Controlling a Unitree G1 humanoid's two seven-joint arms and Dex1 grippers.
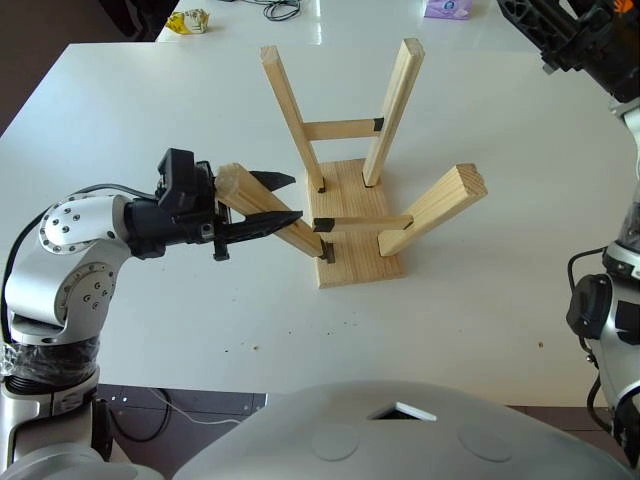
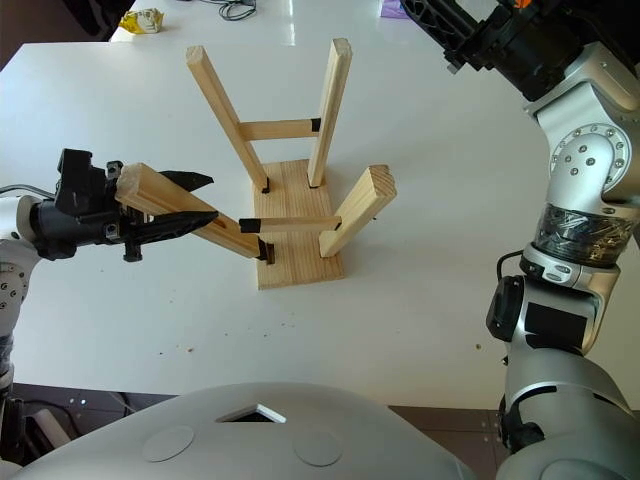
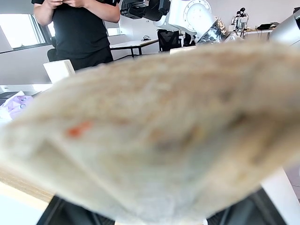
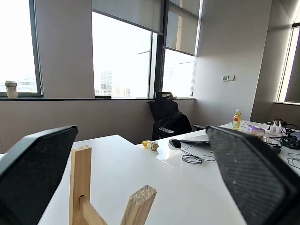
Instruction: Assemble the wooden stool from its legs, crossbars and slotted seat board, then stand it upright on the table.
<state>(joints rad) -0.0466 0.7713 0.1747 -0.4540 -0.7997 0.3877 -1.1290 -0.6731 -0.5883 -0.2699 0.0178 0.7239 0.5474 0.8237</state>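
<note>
Stool: the pale wooden slotted seat board (image 1: 362, 268) lies flat on the white tabletop (image 1: 140, 110), legs pointing up, so it is inverted
Held part: near-left pale wooden leg (image 1: 306, 240), long axis slanting from its slot up and out toward the robot's left
Left pincer (image 1: 296, 197): black fingers seemingly clamped across that leg's free end
Right pincer (image 4: 140, 135): spread wide, raised well apart past the stool's far right
Nearer arm: left

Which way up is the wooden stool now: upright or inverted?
Inverted: its seat board lies flat on the table, legs sticking upward.
</note>
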